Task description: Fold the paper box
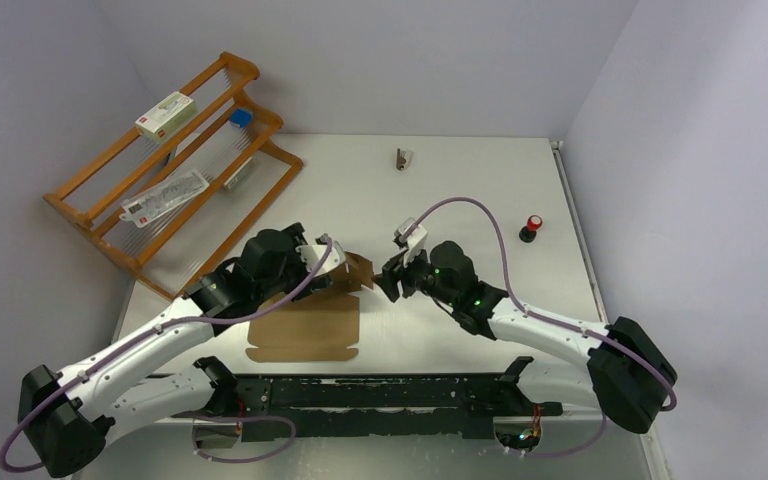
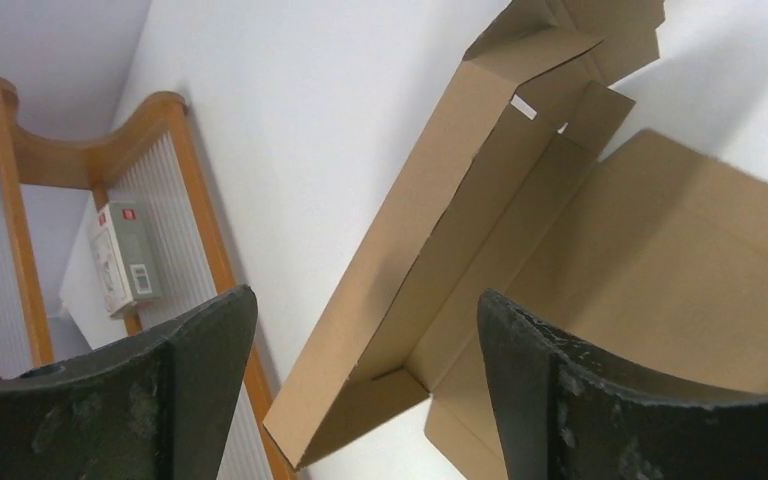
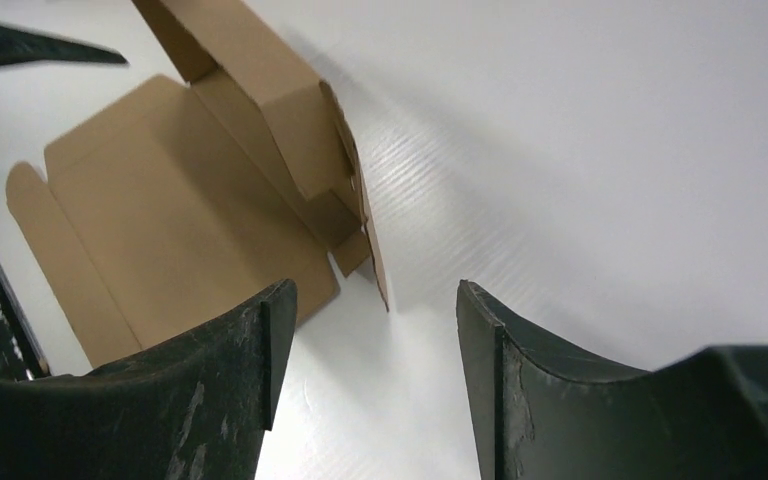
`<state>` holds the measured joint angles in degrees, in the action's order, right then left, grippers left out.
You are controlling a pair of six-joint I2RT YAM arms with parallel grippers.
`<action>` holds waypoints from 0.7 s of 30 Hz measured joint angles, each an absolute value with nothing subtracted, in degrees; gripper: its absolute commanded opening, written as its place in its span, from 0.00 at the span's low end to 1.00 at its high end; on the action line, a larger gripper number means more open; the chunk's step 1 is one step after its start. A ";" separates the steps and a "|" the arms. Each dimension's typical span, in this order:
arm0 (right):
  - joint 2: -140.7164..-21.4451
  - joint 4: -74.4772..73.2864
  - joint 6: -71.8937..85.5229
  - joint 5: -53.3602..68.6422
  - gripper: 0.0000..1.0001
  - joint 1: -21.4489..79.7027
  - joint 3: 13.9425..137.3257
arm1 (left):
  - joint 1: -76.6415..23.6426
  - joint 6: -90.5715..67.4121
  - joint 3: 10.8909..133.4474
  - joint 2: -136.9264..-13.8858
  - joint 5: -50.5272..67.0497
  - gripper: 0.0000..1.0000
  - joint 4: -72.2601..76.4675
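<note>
A: Quick, where do we put the paper box (image 1: 305, 325)?

B: On the desk (image 1: 460, 190), between the two arms, near their bases. The main panel lies flat. The far long wall is folded up (double layer, tilted a bit), with a small end flap sticking out on the right.

A: Left end effector (image 1: 335, 268)?

B: We see its fingers (image 2: 200, 380) well apart in the left wrist view. The raised wall of the box (image 2: 600, 270) shows in the gap, and neither finger touches it. Nothing is clamped.

A: Right end effector (image 1: 392, 280)?

B: Also spread. It sits just beside the right end of the raised wall. In the right wrist view the end flap of the box (image 3: 170, 220) sits just ahead of the fingers (image 3: 240, 360), which have bare desk between them. No contact that we can see.

A: Anything else we log?

B: A wooden rack (image 1: 160, 170) far left, with a small white carton with red print (image 1: 165, 113) on top and a clear packet (image 1: 165, 197) lower down. A red button (image 1: 532, 227) on the right. A small object (image 1: 402, 159) at the far side (too small to name).
</note>
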<state>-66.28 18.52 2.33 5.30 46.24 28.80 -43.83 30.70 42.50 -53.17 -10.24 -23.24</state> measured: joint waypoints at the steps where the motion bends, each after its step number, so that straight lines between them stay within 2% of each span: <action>1: -66.67 19.94 2.61 5.23 0.63 46.22 28.80 | -43.88 31.83 41.36 -53.01 -10.46 0.84 -21.23; 7: -70.06 26.22 4.12 5.17 0.62 46.22 28.49 | -44.16 36.56 38.52 -55.96 -10.76 0.76 -14.59; 15: -70.52 29.36 4.27 5.15 0.63 46.19 27.38 | -44.34 40.23 37.39 -58.43 -10.81 0.56 -9.63; 21: -69.67 30.15 4.27 4.36 0.63 45.82 25.98 | -45.25 41.39 35.62 -59.46 -10.66 0.53 -7.38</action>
<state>-69.67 30.15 4.27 4.36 45.82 25.98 -45.25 41.39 35.62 -59.46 -10.66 -7.38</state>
